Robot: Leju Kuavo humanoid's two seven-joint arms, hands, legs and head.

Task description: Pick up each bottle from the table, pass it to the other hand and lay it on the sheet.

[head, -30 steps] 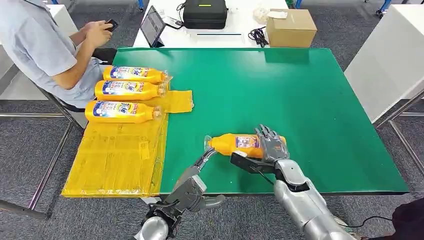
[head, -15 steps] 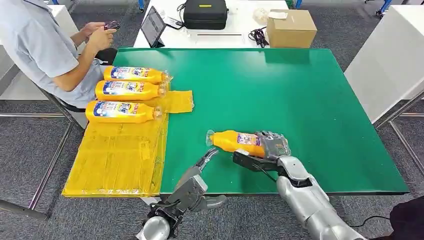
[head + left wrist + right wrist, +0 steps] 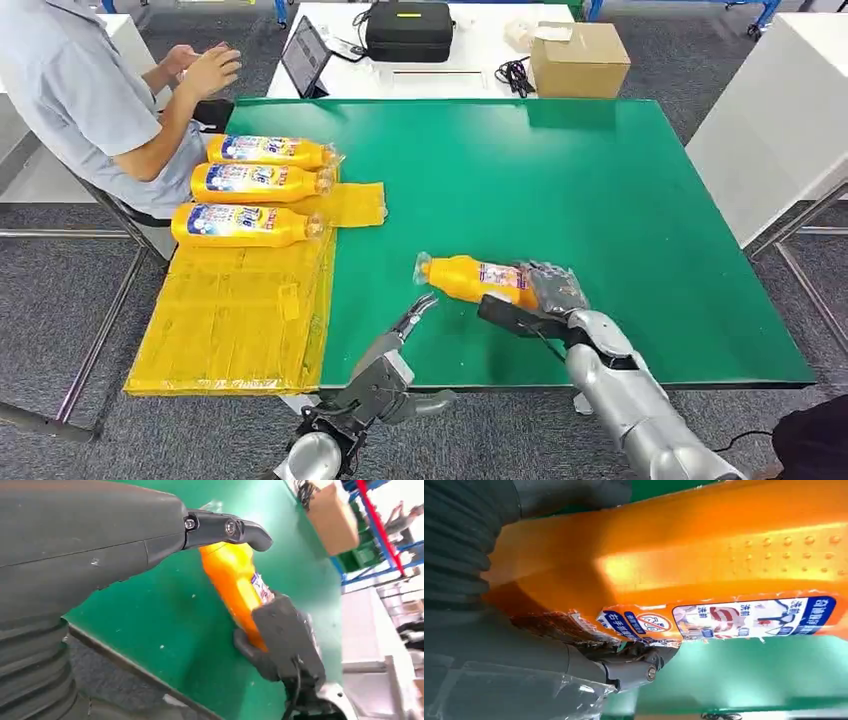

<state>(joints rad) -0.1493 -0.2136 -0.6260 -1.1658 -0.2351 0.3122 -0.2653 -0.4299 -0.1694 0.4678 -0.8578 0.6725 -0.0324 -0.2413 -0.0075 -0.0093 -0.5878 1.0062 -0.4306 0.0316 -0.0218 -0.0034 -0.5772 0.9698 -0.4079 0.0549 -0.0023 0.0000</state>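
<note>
Just beyond the open, empty left hand [image 3: 415, 318], orange detergent bottle [image 3: 470, 279] now gripped at its base by the right hand [image 3: 545, 295] and still lying on the green surface [image 3: 600, 190], cap end leftward, ready for handover toward the yellow sheet [image 3: 235, 320].

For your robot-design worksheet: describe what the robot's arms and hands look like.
Both arms are smooth silver shells. The right hand has a black palm block, a thin black cable and dark grey fingers. The left hand is grey with a ribbed cover and slim, dark, screw-jointed fingers.
</note>
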